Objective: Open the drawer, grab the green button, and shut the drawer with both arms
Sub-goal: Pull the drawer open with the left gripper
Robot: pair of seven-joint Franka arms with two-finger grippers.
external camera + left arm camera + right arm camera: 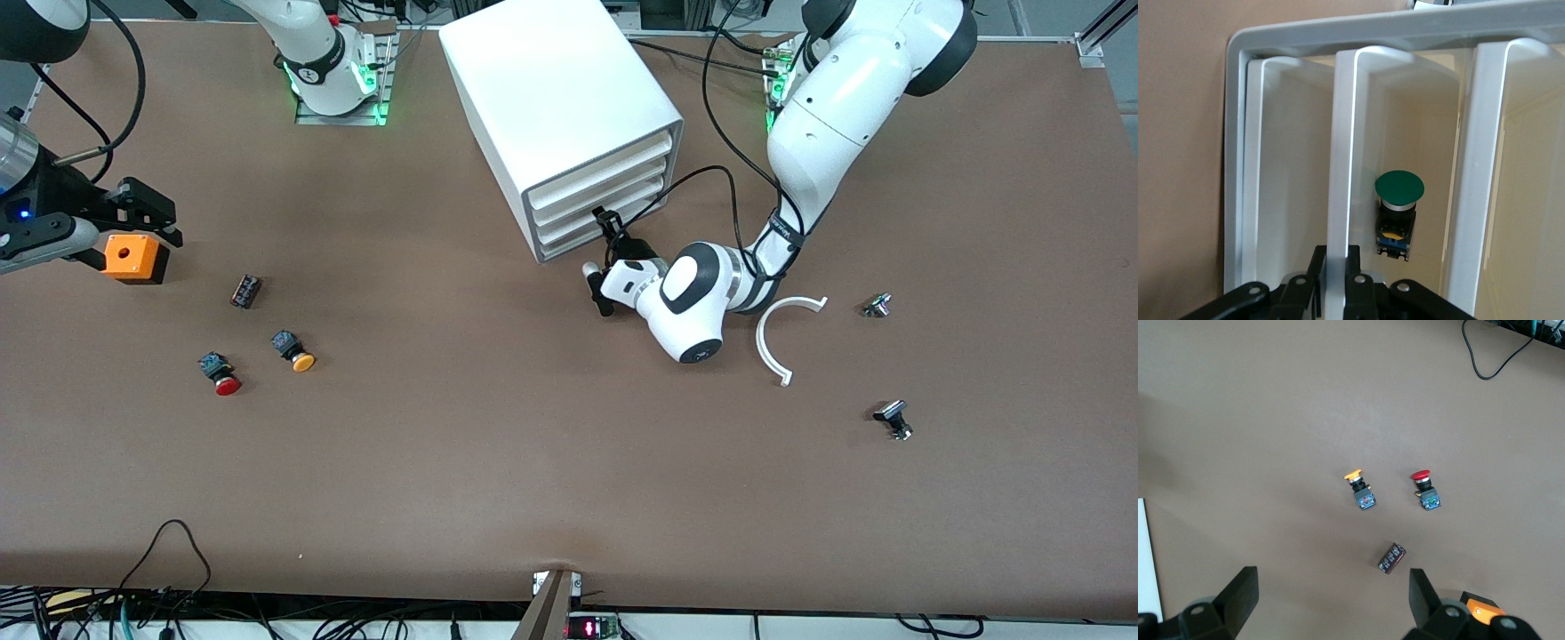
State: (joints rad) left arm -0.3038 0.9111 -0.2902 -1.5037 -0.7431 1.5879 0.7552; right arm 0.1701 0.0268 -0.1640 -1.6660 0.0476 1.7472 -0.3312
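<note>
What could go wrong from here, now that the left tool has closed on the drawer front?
1. The left tool pinches only the thin white front lip of the second-lowest drawer; it may slip off when pulling.
2. The big white box cabinet with grey front rim stands loose on the table and might slide along instead of the drawer opening.
3. The small green-capped push button lies unsecured inside, so a jerky pull could send it rolling.
The right tool waits open over the table.
</note>
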